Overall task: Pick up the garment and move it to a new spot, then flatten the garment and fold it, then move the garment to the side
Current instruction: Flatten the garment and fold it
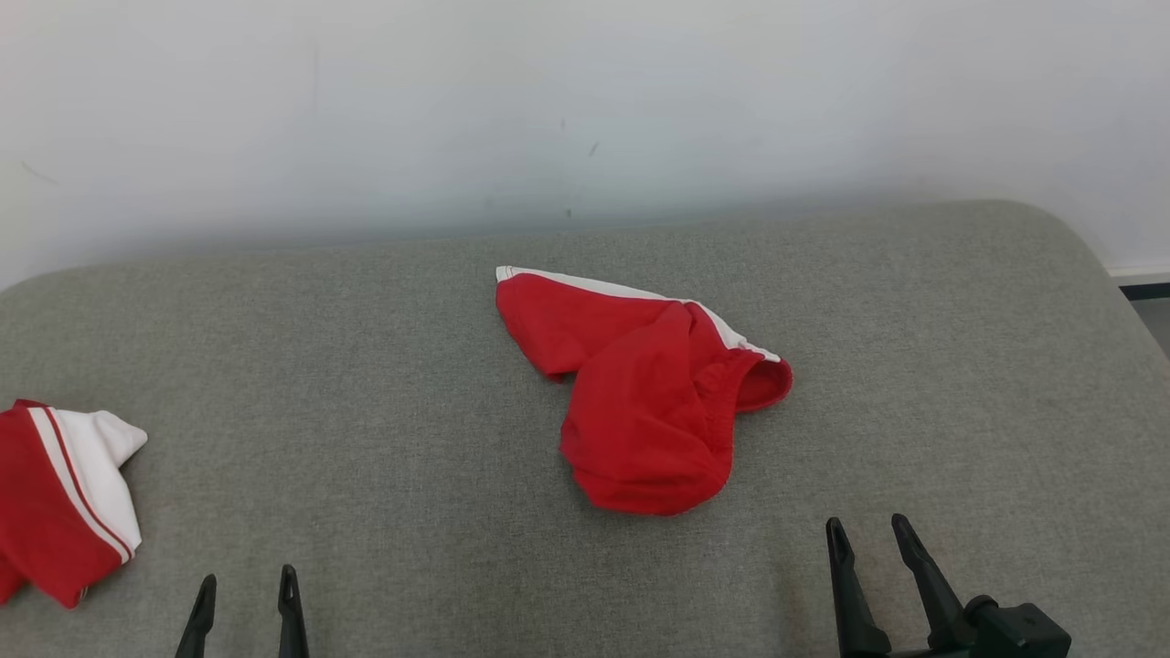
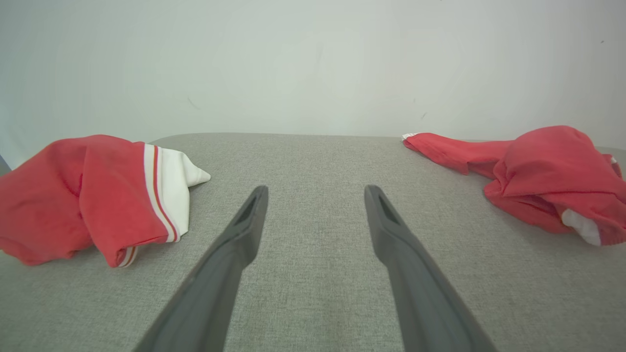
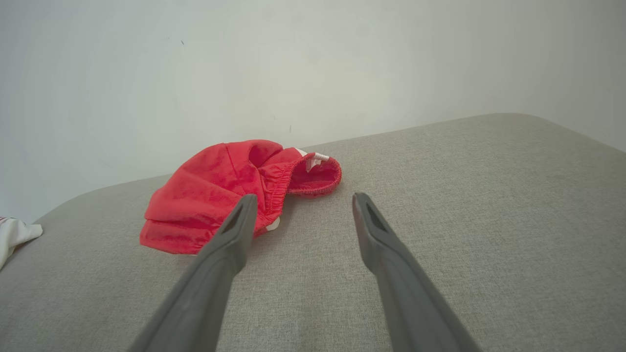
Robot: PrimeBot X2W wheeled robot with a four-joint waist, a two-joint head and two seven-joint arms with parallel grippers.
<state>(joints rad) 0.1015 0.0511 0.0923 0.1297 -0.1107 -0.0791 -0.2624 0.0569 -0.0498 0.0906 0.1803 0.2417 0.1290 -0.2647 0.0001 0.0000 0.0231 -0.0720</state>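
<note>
jersey (image 1: 55, 503) lies bunched at the left edge of the grey cushioned surface (image 1: 366, 366), white sleeve showing — not flat, not folded. red garment (image 1: 640, 402) with white trim sits mid-surface, well apart. left gripper (image 1: 249, 578) and right gripper (image 1: 866, 523) hover near the front edge, jaws spread wide, holding nothing. judgement: pick-up, flattening, folding and set-aside all look undone.

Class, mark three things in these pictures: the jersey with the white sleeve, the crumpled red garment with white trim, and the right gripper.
jersey (image 1: 37, 521): head view, red body panel.
red garment (image 1: 644, 420) with white trim: head view, middle of the crumpled cloth.
right gripper (image 1: 866, 524): head view, midway between its open fingertips.
</note>
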